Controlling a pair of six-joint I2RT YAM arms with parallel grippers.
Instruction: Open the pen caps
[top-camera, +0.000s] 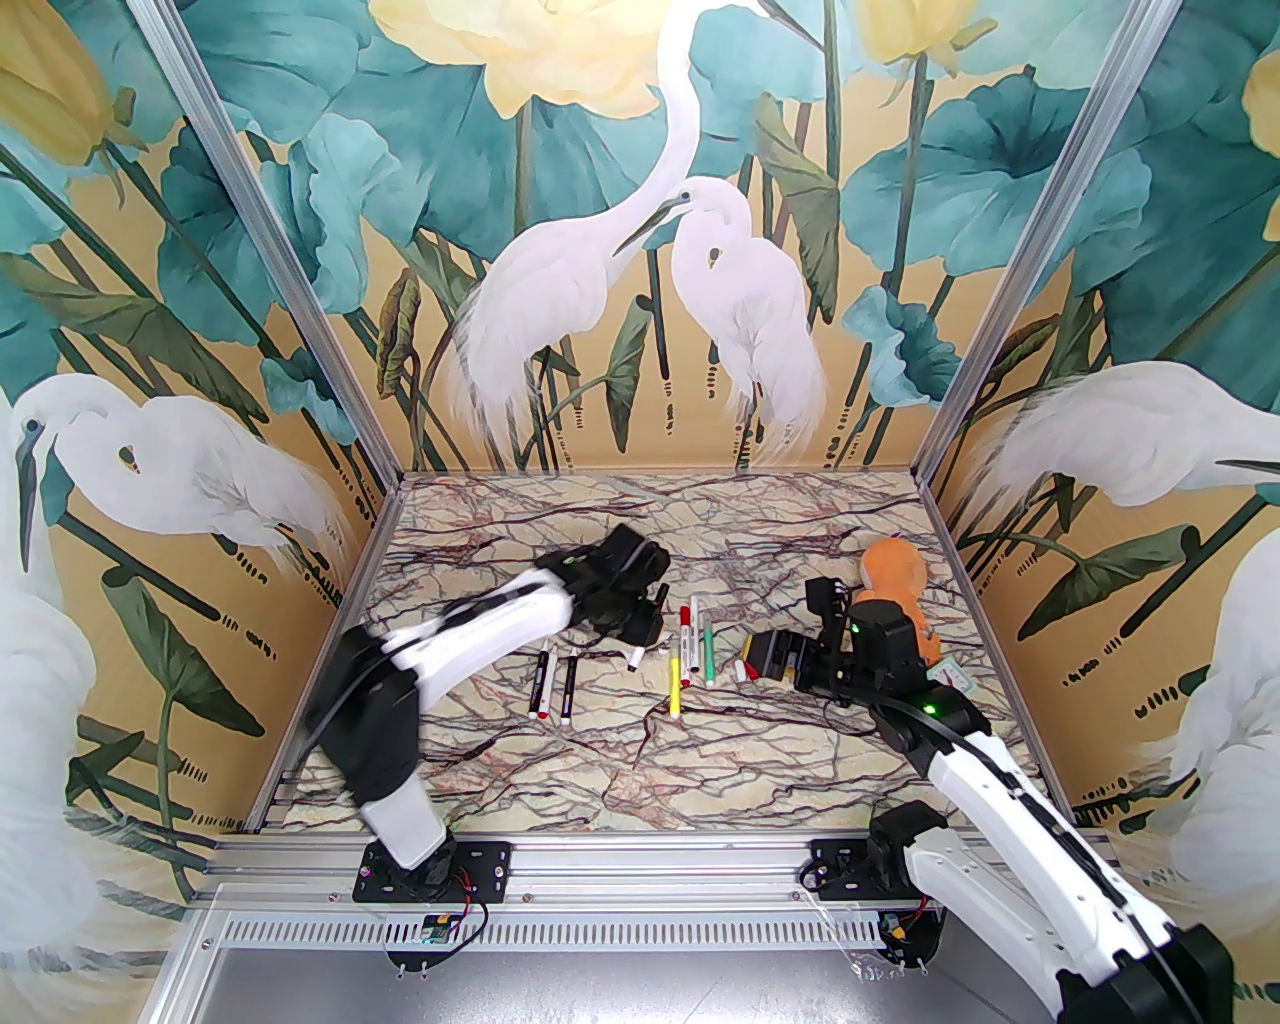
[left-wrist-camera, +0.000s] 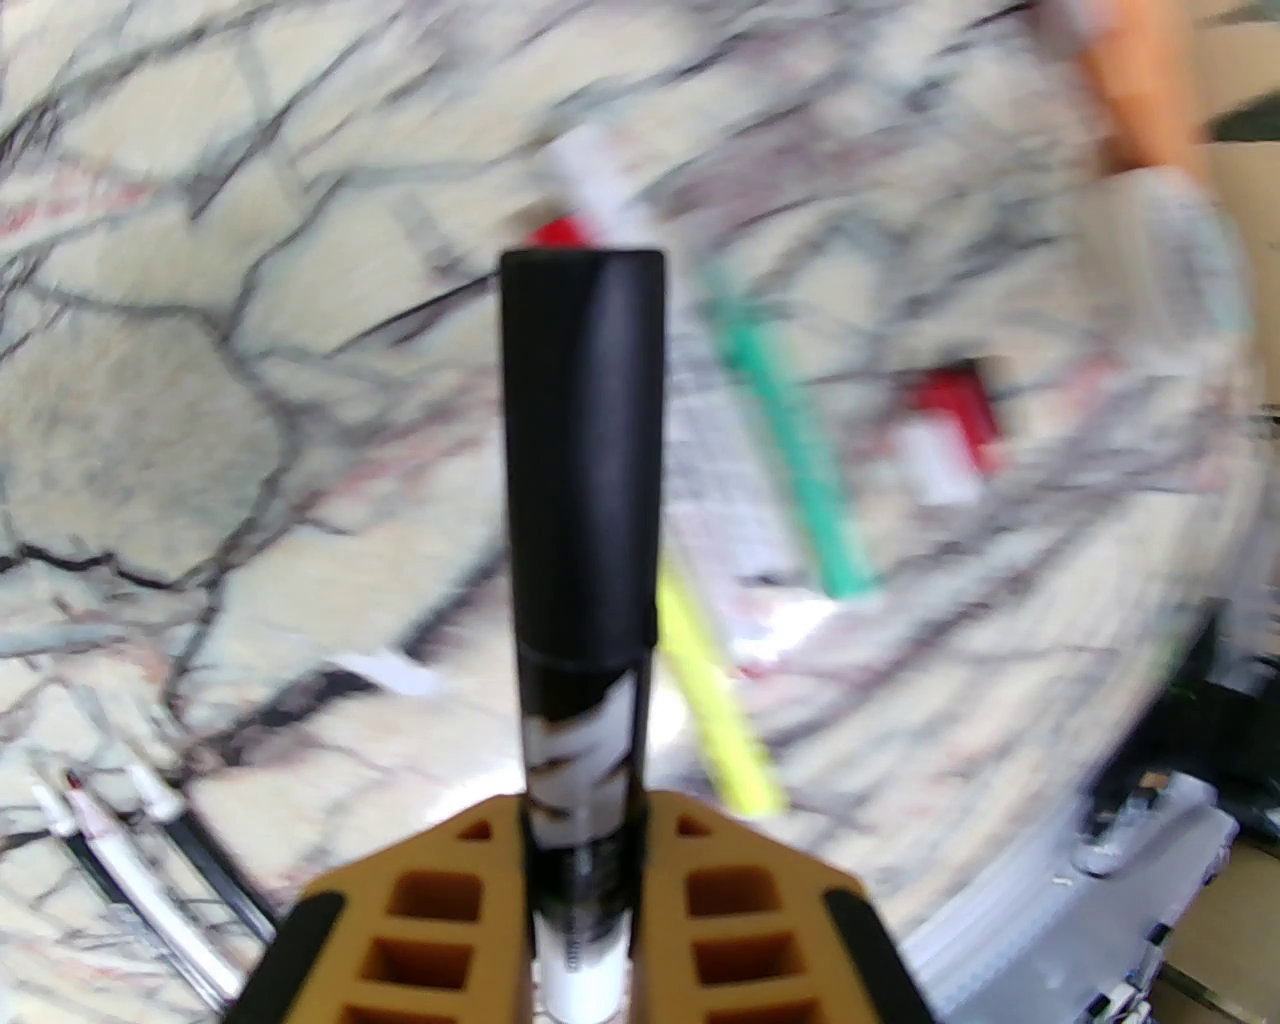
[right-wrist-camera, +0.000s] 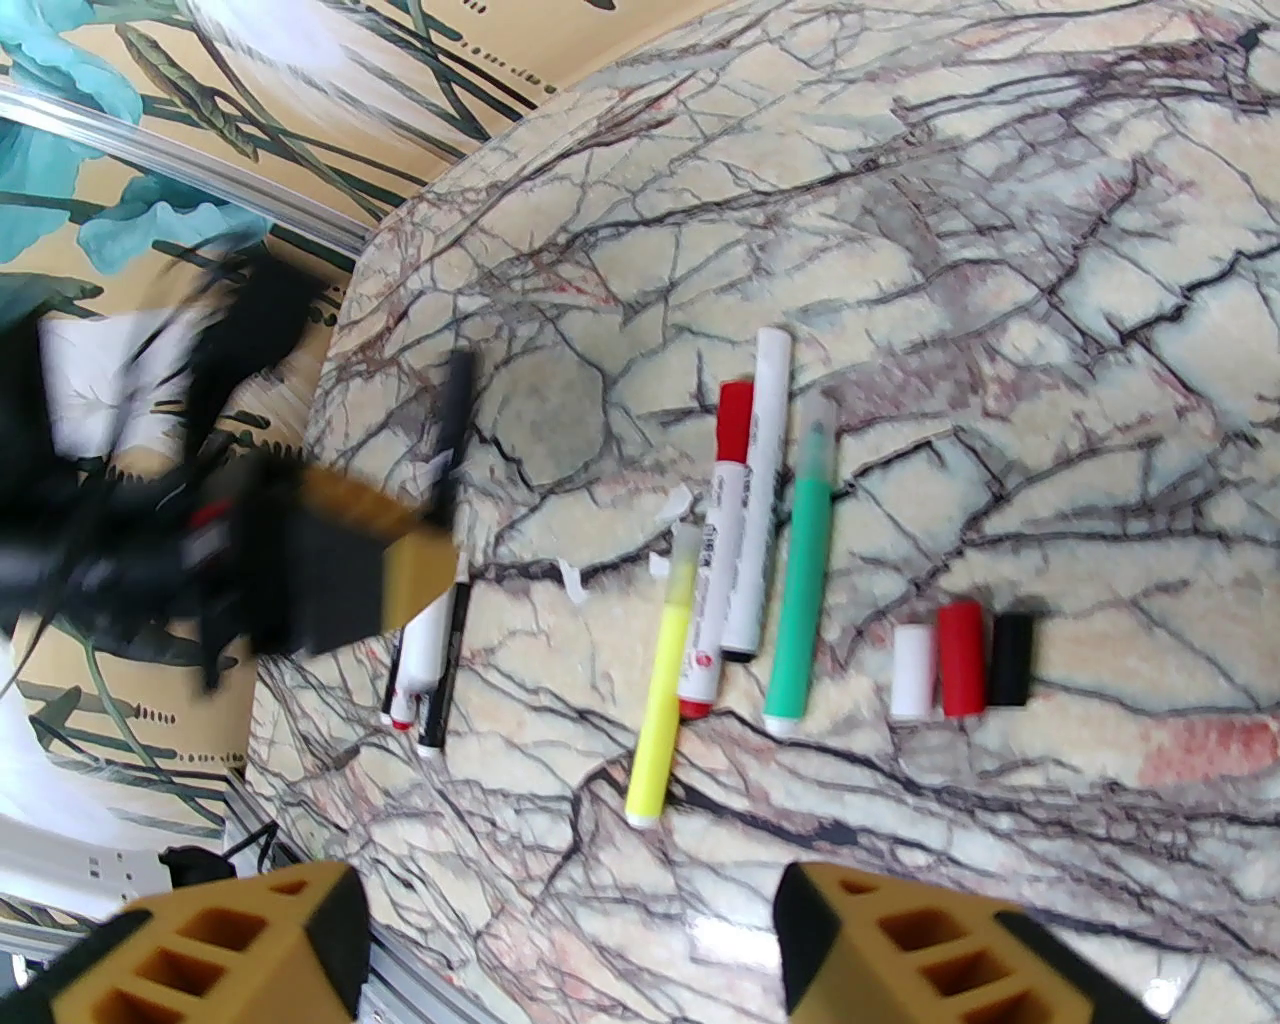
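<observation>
Three loose caps lie on the surface by your right gripper, jaws apart, while your left gripper is clamped on a pen with its black cap on, so you likely need the right to grip and pull that cap.

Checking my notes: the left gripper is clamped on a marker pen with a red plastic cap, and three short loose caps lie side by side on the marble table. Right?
No: the left wrist view shows the left gripper clamped on a marker pen with a black plastic cap, not red. The three loose caps do lie side by side.
</observation>
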